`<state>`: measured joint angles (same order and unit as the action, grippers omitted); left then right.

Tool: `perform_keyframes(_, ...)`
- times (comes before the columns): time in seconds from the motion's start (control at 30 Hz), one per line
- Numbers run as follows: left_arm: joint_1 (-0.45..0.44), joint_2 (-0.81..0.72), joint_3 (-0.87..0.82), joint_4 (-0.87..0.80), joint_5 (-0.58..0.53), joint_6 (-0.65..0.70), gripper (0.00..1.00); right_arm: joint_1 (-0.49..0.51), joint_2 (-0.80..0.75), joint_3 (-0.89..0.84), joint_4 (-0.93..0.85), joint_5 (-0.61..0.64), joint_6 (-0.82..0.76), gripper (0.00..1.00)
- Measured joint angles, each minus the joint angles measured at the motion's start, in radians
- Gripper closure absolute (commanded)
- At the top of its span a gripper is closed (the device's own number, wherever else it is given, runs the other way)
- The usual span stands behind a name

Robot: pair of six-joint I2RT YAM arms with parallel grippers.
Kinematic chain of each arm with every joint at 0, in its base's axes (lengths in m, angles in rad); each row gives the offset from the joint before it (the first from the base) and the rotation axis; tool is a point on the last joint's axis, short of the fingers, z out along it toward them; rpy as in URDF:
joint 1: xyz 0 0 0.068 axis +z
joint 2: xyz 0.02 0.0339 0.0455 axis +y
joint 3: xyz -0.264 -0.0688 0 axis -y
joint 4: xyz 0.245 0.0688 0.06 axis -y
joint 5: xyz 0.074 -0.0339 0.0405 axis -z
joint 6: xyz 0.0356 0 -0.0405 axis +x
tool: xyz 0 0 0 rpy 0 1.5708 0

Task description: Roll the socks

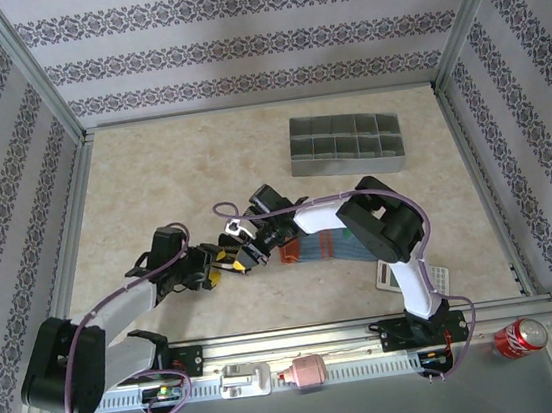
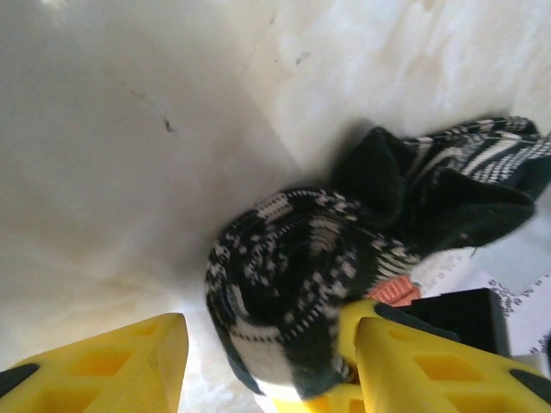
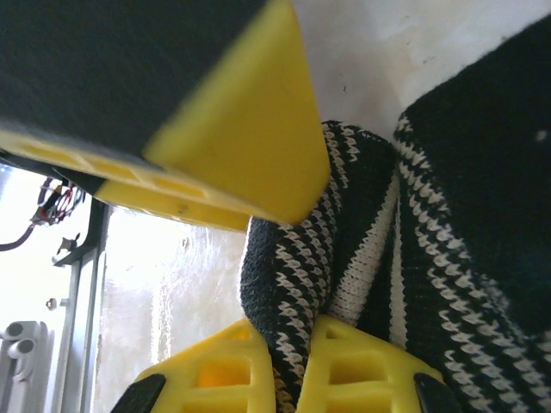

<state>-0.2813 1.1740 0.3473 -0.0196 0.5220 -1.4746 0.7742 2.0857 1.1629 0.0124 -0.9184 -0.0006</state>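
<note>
Black striped sock (image 2: 284,284) sits mid-table (image 1: 181,168), where the two arms meet. In the left wrist view I see its rolled end almost end-on, spiral facing the camera; the unrolled tail runs up and right from the roll.

Left gripper (image 2: 271,325): fingers apart around the roll, which touches the right finger with a gap on the left.

Right gripper (image 3: 284,331): fingers pinched on a fold of the same sock.

Blue-teal sock (image 1: 312,249) lies flat just right of the grippers, long axis left-right, orange cuff toward them.
</note>
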Motion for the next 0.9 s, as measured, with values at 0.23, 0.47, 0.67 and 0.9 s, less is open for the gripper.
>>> perform_keyframes(0.23,-0.029,0.085,0.025,0.023,-0.011,-0.017,1.0,0.0,0.015,0.016,-0.033,-0.031,0.014,0.98)
perform_keyframes(0.47,-0.064,0.029,0.047,-0.107,-0.026,-0.051,1.0,0.057,-0.153,-0.127,-0.013,0.201,-0.078,0.53)
perform_keyframes(0.67,-0.064,-0.036,0.045,-0.237,-0.029,-0.092,1.0,0.274,-0.447,-0.322,0.024,0.629,-0.285,0.43)
perform_keyframes(0.9,-0.064,-0.016,0.076,-0.288,-0.029,-0.098,1.0,0.48,-0.449,-0.335,0.137,1.041,-0.504,0.41)
